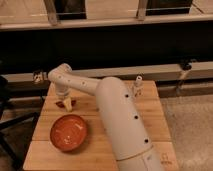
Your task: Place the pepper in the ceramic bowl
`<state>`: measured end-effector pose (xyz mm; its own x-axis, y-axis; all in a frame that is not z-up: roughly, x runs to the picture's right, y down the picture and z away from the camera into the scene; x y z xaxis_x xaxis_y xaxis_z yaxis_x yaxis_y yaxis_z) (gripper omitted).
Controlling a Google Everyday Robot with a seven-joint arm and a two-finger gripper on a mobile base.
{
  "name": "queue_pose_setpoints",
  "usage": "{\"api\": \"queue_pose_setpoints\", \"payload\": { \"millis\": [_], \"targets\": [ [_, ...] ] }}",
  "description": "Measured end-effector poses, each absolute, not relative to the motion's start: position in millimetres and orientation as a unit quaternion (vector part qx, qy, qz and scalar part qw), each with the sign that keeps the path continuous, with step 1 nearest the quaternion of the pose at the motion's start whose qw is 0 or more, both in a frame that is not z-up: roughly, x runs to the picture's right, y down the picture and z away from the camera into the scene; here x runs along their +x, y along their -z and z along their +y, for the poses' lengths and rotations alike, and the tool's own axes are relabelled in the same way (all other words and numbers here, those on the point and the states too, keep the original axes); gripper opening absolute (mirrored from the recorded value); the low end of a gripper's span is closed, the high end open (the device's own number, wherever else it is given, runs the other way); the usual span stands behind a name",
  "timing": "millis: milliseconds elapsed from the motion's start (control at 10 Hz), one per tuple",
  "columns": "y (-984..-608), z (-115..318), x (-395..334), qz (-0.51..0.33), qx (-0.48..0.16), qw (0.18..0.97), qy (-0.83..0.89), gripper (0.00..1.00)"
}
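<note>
One pepper in view: a small pale yellow piece between the gripper's dark red fingers, low over the far left part of the wooden counter. Long axis appears to run roughly 12-to-6 o'clock in the picture; which end is the stem, cannot tell. The pepper sits right at the fingers, between them, with a dark red finger on each side; whether the fingers are clamped on it or merely around it, cannot tell, nor how far apart they stand. One ceramic bowl, orange-red and glossy, upright on the counter at about 6 o'clock from the gripper, near it but apart. One small white bottle-like item stands upright at the far edge of the counter, well apart at 3 o'clock. One white arm reaches from the near right up toward 10 o'clock.
</note>
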<state>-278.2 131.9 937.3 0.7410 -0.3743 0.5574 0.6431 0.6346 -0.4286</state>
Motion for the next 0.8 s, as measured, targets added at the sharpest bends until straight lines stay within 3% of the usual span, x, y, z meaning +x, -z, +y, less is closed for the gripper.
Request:
{"api": "queue_pose_setpoints", "payload": {
  "millis": [800],
  "targets": [
    [-935.8,131.0,-277.1,-0.215,-0.317,0.876,0.292,0.80]
  ]
}}
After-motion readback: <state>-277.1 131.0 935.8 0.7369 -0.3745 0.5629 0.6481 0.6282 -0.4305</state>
